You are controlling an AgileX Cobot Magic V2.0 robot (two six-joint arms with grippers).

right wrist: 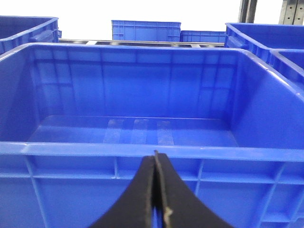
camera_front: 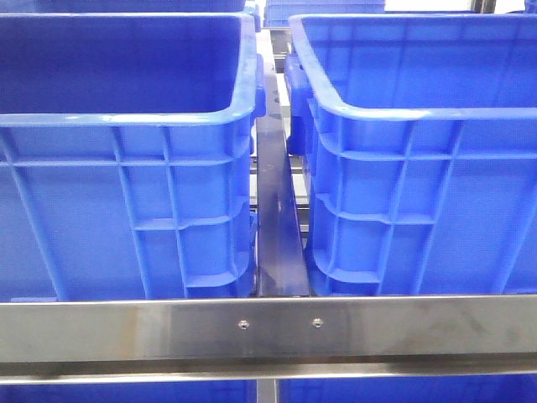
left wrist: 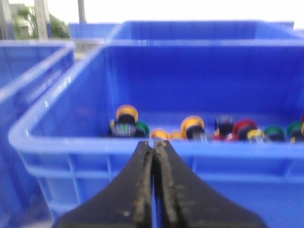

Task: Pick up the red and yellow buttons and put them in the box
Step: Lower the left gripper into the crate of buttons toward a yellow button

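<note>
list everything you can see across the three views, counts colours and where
large blue ribbed plastic crates: two, bright blue, side by side in the front view, left and right
crate of buttons: one, blue, ahead of the left gripper
small round push buttons: a blurred pile, count unclear, yellow, red and green, along that crate's floor
empty crate: one, blue, ahead of the right gripper
steel rail: one, silver, across the front
left gripper: black, shut
right gripper: black, shut

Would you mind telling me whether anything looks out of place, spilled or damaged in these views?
Nothing stands out. The buttons lie loose inside one blue crate, none over its rim; the other crate looks intact with nothing visible inside. The left gripper and right gripper are closed and empty.
</note>
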